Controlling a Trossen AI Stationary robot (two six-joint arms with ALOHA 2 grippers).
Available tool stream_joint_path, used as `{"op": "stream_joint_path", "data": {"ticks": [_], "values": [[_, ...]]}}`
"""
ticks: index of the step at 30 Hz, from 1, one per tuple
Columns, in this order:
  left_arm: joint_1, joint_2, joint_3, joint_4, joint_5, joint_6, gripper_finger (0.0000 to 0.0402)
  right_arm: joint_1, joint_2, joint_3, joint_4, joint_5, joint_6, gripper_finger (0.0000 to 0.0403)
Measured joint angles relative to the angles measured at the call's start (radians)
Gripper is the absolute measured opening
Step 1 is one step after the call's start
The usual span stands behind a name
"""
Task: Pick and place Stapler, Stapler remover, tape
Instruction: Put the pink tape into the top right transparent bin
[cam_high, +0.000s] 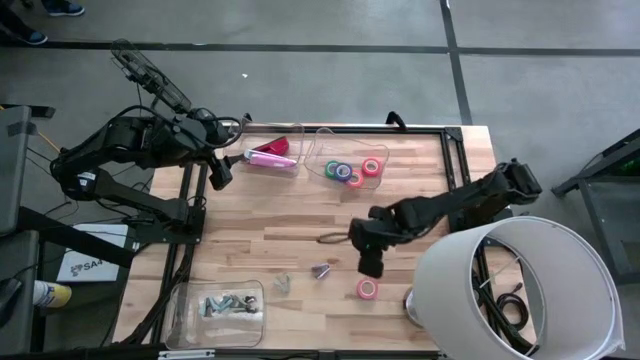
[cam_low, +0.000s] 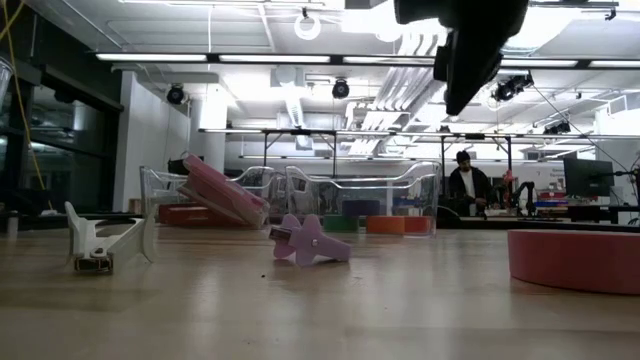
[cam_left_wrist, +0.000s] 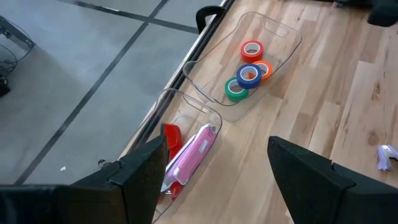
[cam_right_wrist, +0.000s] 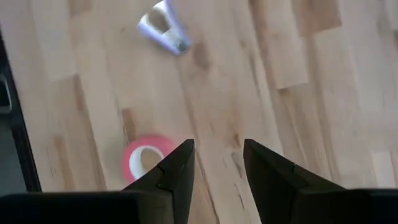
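A pink stapler (cam_high: 268, 157) (cam_left_wrist: 193, 153) lies tilted in a clear tray (cam_high: 296, 131) at the far edge, its upper end leaning on the tray wall. Beside it a second clear tray (cam_high: 384, 152) holds several tape rolls (cam_high: 346, 172) (cam_left_wrist: 247, 68). One red-pink tape roll (cam_high: 367, 289) (cam_right_wrist: 147, 157) lies flat on the table. A purple stapler remover (cam_high: 321, 270) (cam_low: 310, 243) and a pale one (cam_high: 283, 284) (cam_low: 100, 242) lie near it. My right gripper (cam_high: 370, 262) (cam_right_wrist: 217, 158) hovers open just beyond the loose roll, pointing steeply down. My left gripper (cam_high: 222, 172) (cam_left_wrist: 217, 168) waits open beside the stapler tray.
A clear tray (cam_high: 178, 330) at the near left holds several small metal pieces. A big white cylinder (cam_high: 520, 290) stands at the near right, close to my right arm. Bare wood lies between the trays and the loose things.
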Motion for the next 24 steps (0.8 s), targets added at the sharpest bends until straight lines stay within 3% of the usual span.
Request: {"op": "stream_joint_path", "data": {"ticks": [9, 18, 24], "values": [[0.000, 0.000, 0.000, 0.000, 0.000, 0.002, 0.0273, 0.129, 0.047, 0.000, -0.001, -0.027, -0.130, 0.0136], [0.000, 0.000, 0.000, 0.000, 0.001, 0.000, 0.0273, 0.180, 0.157, 0.000, 0.000, -0.041, -0.182, 0.0215], [0.000, 0.000, 0.000, 0.000, 0.000, -0.002, 0.0273, 0.180, 0.219, 0.000, 0.040, -0.032, -0.177, 0.0228]]}}
